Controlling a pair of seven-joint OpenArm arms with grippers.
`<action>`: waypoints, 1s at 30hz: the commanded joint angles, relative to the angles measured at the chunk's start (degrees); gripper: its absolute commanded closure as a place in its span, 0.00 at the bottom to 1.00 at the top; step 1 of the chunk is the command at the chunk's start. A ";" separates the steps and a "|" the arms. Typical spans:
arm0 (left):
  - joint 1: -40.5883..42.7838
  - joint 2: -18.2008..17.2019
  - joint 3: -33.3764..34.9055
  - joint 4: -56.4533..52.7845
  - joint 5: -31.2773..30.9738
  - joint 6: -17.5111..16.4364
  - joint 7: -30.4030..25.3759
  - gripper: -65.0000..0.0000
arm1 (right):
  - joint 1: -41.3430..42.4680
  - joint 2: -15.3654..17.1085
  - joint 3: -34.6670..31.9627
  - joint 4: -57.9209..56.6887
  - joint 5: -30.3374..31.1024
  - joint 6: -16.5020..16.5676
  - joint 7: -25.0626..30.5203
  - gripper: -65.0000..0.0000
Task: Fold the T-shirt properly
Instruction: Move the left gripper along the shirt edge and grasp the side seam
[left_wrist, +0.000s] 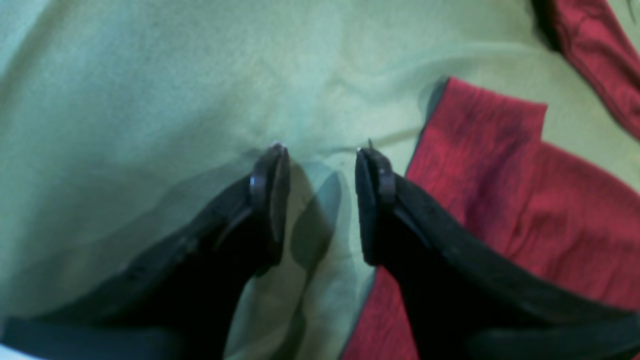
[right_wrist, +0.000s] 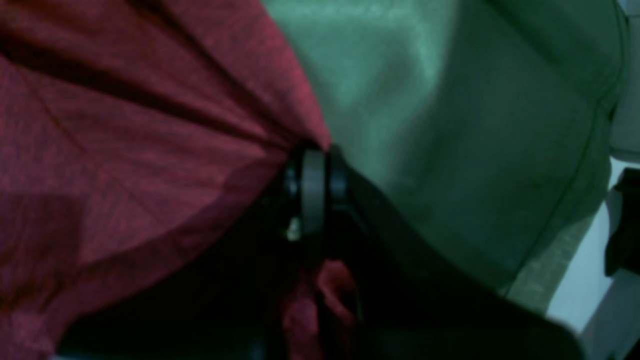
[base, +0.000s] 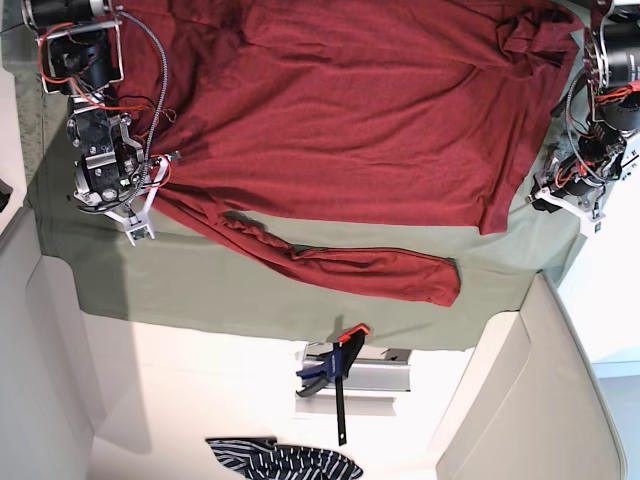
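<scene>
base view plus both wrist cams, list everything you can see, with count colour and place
T-shirt: one, red, spread flat over the upper part of the table in the base view
sleeve: one, red, stretched across the cloth below the shirt body
green cloth: one, olive green, covering the table under the shirt
clamp: one, blue and black with an orange tip, below the cloth's edge
metal bracket: one, silver, beside the clamp
striped fabric: one, black and white, bottom edge of the base view
left gripper: one, black, open over the green cloth beside the shirt's edge
right gripper: one, black, shut on bunched shirt fabric
</scene>
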 joint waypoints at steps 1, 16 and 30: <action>-0.81 -0.09 -0.09 0.52 -0.15 -0.35 0.35 0.57 | 1.44 0.61 0.15 0.50 -0.59 -0.33 -0.70 1.00; -2.91 3.13 -0.11 0.57 -9.66 -1.29 4.04 0.55 | 1.44 0.61 0.15 0.50 -0.57 -0.35 -0.90 1.00; -3.06 6.25 -0.11 0.57 -10.58 -1.42 4.42 0.55 | 1.44 0.63 0.17 0.50 -0.57 -0.15 -0.92 1.00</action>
